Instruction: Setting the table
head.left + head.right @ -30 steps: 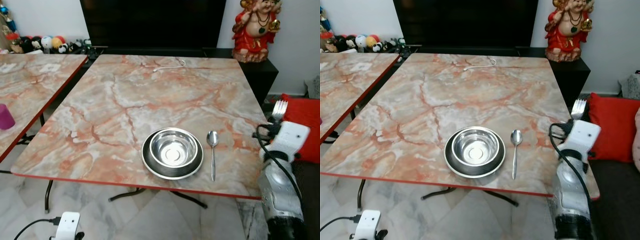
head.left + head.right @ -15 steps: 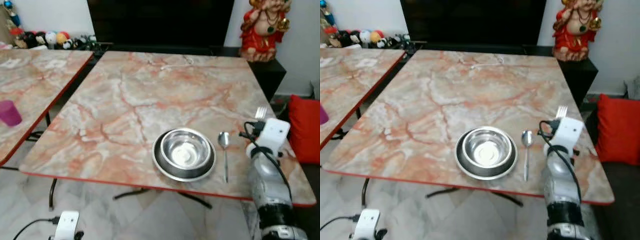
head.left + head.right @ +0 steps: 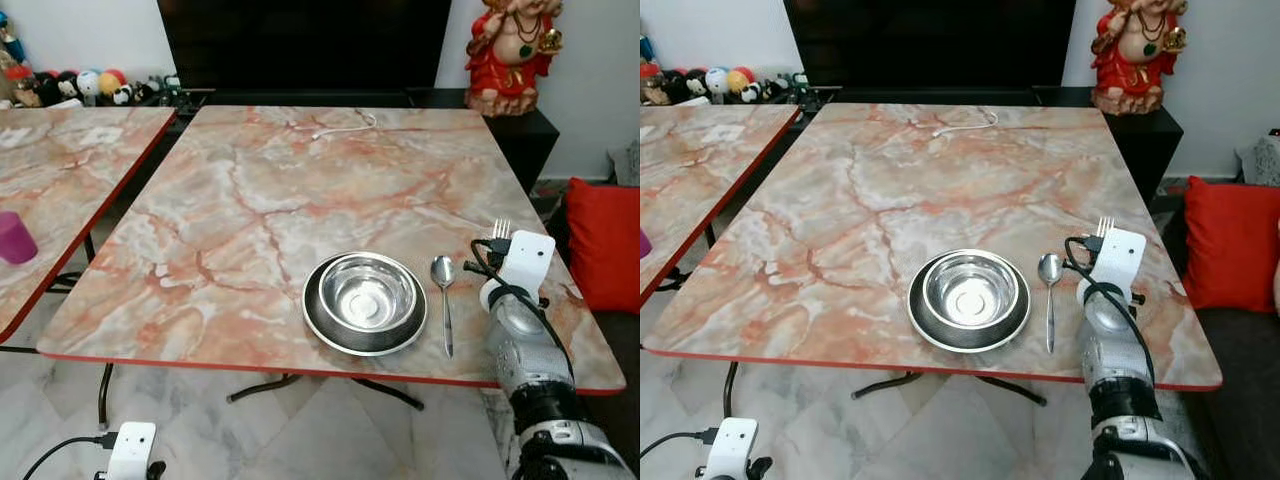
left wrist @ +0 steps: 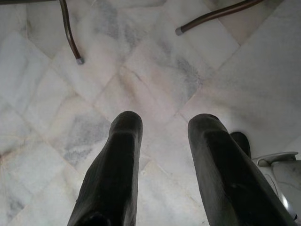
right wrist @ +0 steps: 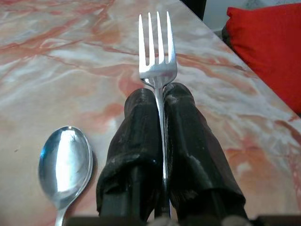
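From the head camera, left eye, the marble table point(image 3: 250, 200) carried a steel bowl point(image 3: 366, 293) sitting in a dark plate point(image 3: 325, 330) near its front edge. At 3 o'clock from the bowl lay a spoon point(image 3: 443, 300), its long axis running from 12 to 6, bowl end away from the robot. At 3 o'clock from the spoon the right arm reached over the table, and the tines of a fork point(image 3: 501, 229) stood up beyond its white wrist block. The coming move likely turned on that free strip of table just beside the spoon.

The right eye showed a red statue point(image 3: 1130, 50) at the far right corner, a red cushion point(image 3: 1235, 245) off the table's right edge and a pale cable point(image 3: 960, 124) near the far edge.

In the left wrist view, the left pincer point(image 4: 162, 141) hung over the tiled floor point(image 4: 141, 70), fingers apart, holding nothing.

In the right wrist view, the right pincer point(image 5: 160, 101) was clamped on the fork's handle, tines pointing ahead, parallel to the spoon just beside it.
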Tool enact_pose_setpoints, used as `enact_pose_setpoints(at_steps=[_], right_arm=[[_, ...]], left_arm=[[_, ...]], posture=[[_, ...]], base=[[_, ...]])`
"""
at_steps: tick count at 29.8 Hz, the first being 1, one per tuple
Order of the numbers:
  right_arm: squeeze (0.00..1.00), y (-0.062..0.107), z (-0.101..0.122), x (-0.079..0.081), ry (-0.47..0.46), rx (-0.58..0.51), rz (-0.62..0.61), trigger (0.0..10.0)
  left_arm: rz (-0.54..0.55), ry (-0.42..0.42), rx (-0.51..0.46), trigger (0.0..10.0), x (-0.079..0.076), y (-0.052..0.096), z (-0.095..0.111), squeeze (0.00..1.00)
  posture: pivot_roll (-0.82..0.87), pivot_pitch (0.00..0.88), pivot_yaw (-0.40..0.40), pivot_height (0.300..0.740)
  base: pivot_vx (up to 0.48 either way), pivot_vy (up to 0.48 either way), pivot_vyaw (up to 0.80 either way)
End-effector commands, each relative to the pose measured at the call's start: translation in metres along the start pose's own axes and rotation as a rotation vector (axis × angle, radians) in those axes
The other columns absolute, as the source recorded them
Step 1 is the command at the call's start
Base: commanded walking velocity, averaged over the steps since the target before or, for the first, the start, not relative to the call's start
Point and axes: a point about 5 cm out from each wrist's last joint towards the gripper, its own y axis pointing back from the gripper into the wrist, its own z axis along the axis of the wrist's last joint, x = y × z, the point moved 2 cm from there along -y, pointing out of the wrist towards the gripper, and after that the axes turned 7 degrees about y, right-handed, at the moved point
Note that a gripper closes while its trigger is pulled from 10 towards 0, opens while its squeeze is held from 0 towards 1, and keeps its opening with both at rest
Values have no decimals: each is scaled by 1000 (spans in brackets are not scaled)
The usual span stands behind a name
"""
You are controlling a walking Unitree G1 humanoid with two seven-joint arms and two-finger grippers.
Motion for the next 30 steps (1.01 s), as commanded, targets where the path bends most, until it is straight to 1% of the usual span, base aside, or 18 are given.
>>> enact_pose_setpoints(at_steps=[1,6,9,12,13,14,17,23,30], right_arm=[[0,-4,5,6,-34,-1,39,10000],[0,-8,-1,11,-68,51,80,10000],[0,-8,-6,10,-52,74,71,10000],[0,-8,-7,10,-49,75,66,10000],[0,-8,-10,9,-22,77,61,10000],[0,-8,-10,9,-22,77,61,10000],[0,-7,-16,7,21,85,61,10000],[0,-7,-21,7,29,89,65,10000],[0,-5,-24,10,32,59,77,10000]], left_arm=[[-5,-3,21,10000,0,1,-4,0],[-6,-2,20,10000,0,1,-4,0],[-5,-3,20,10000,1,1,-4,0],[-5,-4,19,10000,1,1,-4,0],[-5,-4,19,10000,1,1,-4,0],[-5,-4,19,10000,1,1,-4,0],[-6,-5,19,10000,1,1,-4,0],[-6,-6,19,10000,1,1,-4,0],[-4,-5,18,10000,2,1,-4,0]], posture=[[77,11,20,740],[78,10,20,740],[83,15,19,740],[82,16,21,740],[82,16,22,740],[82,16,22,740],[82,16,22,740],[80,17,22,740],[84,17,22,740]], base=[[0,0,0],[0,0,0],[0,0,0],[0,0,0],[0,0,0],[0,0,0],[0,0,0],[0,0,0],[0,0,0]])
